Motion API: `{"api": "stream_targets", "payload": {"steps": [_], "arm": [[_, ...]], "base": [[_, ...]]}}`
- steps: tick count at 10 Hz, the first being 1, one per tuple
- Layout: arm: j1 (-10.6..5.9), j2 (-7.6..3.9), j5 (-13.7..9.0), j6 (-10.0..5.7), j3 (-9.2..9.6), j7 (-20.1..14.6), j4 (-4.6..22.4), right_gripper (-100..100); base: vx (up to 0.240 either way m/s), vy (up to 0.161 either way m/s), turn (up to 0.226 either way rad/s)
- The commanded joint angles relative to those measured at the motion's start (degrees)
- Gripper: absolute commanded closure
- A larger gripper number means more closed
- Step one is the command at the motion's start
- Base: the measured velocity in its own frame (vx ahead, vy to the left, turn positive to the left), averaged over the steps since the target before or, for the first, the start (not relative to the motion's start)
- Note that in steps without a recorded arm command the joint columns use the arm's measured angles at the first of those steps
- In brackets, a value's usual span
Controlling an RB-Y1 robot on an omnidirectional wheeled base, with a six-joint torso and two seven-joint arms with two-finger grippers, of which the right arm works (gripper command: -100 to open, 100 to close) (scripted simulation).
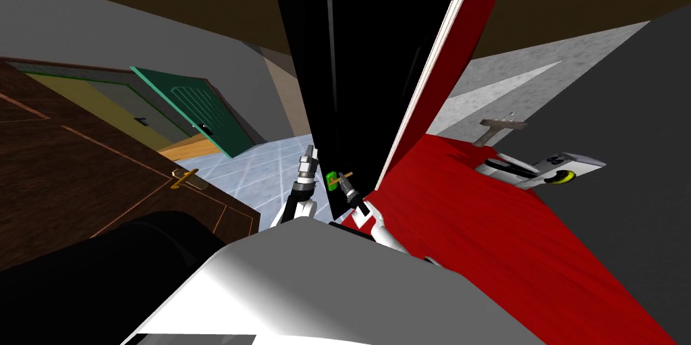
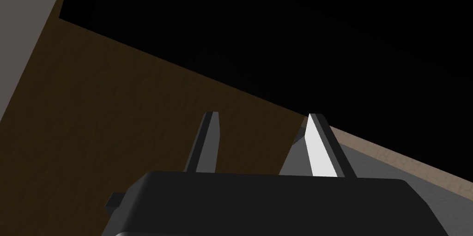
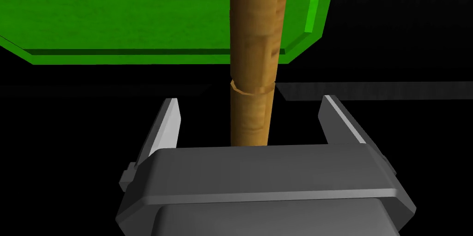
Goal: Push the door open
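Jaws of the right gripper (image 3: 251, 104) stand wide, one finger on each side of the brown lever handle (image 3: 253, 39), neither touching it. The lever runs down the middle of the gap to the gripper's dark body. I read this as a straddle rather than a grasp: centred like this, the gripper can bear on the lever or close on it without sliding off.

Behind the lever lies its green backing plate (image 3: 138, 11), fixed to the face of the door (image 1: 364, 77), a near-black panel straight ahead of me. In the head view the plate sits close to the panel's left edge. A white strip (image 1: 422, 91) with red beyond it borders the panel on its right; whether that is frame or wall I cannot tell.

My left gripper (image 2: 263, 115) is held up beside the right one, near the same edge of the door, its fingers parted with nothing between them. I judge it parked clear so that one arm does the work.

Whether the door is already ajar I cannot tell. The push should probably go in at the handle side, where least force turns the panel.
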Motion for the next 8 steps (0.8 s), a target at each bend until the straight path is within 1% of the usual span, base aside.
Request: {"api": "stream_targets", "payload": {"steps": [1,2,7,8], "arm": [[0.00,0.00,0.0,0.00,0.00,0.0,0.0,-100],[0.00,0.00,0.0,0.00,0.00,0.0,0.0,100],[0.00,0.00,0.0,0.00,0.00,0.0,0.0,100],[0.02,-0.43,0.1,0.03,-1.68,0.1,0.3,100]], "base": [[0.047,0.068,-0.005],[-0.009,-0.012,0.001],[-0.008,-0.011,0.003],[0.012,0.065,0.097]]}}
